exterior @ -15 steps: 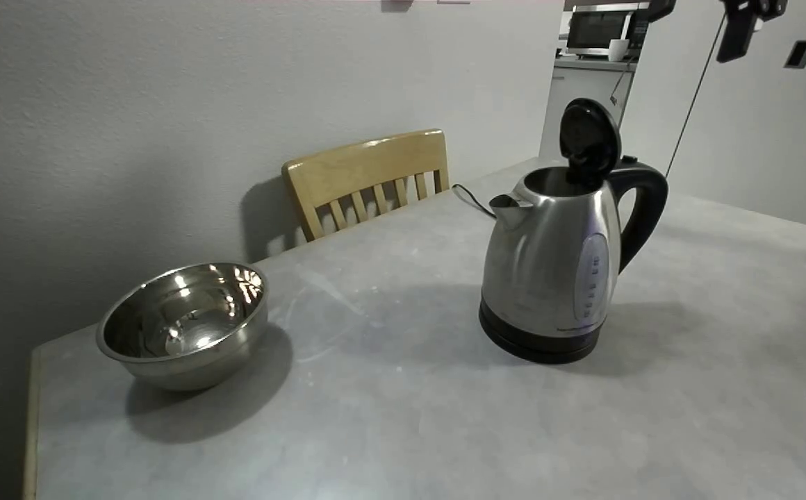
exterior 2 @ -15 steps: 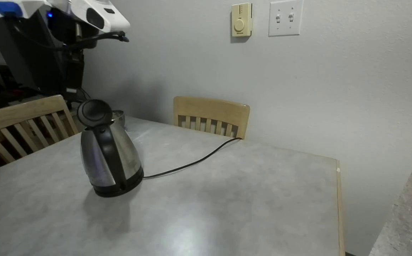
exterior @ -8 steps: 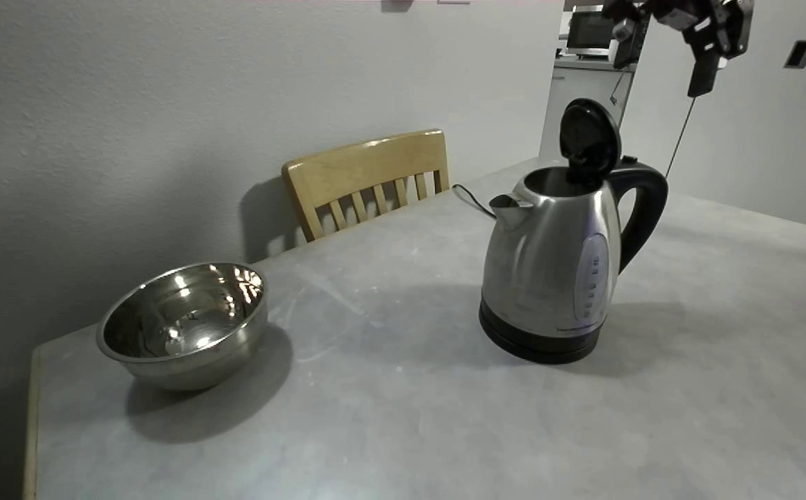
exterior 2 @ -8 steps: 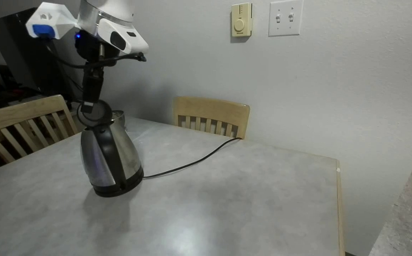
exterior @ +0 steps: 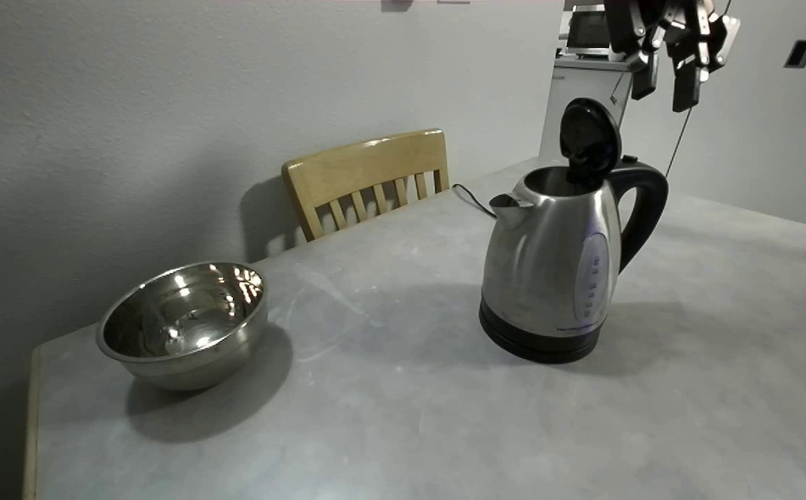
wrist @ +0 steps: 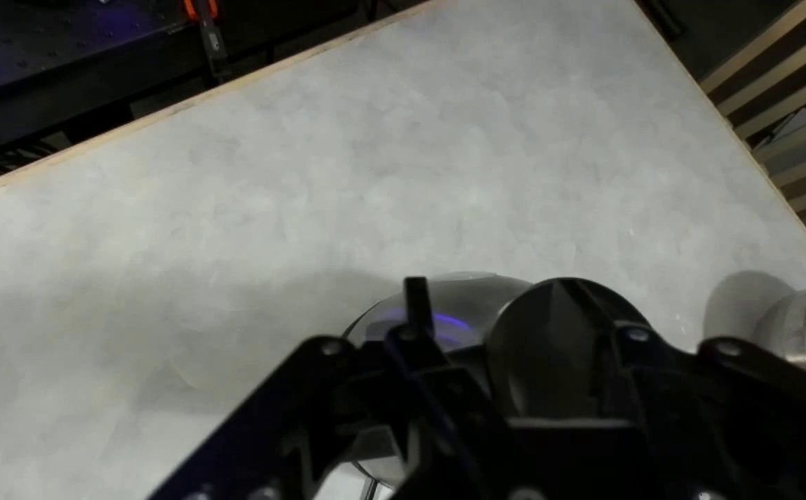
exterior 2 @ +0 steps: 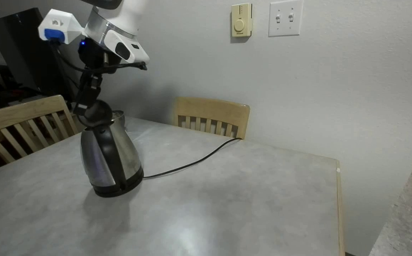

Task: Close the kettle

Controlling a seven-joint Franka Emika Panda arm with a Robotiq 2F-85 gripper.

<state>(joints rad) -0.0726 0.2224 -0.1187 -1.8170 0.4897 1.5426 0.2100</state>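
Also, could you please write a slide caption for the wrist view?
Open gripper above the kettle, whose black lid stands raised; a steel bowl at the right edge.

Dim grayish light, white glare on tabletop (exterior 2: 186, 231), bright highlights inside steel bowl (exterior: 198, 371), soft shadows beside electric kettle (exterior: 549, 267), gripper (wrist: 493, 295) dark and blurred in wrist view

- Kettle (exterior: 549, 260) and bowl (exterior: 198, 364) on the desk (exterior: 403, 423)
- In an exterior view, bowl left of the kettle, chair (exterior: 368, 163) behind the desk
- Tool (exterior: 663, 101) above the kettle
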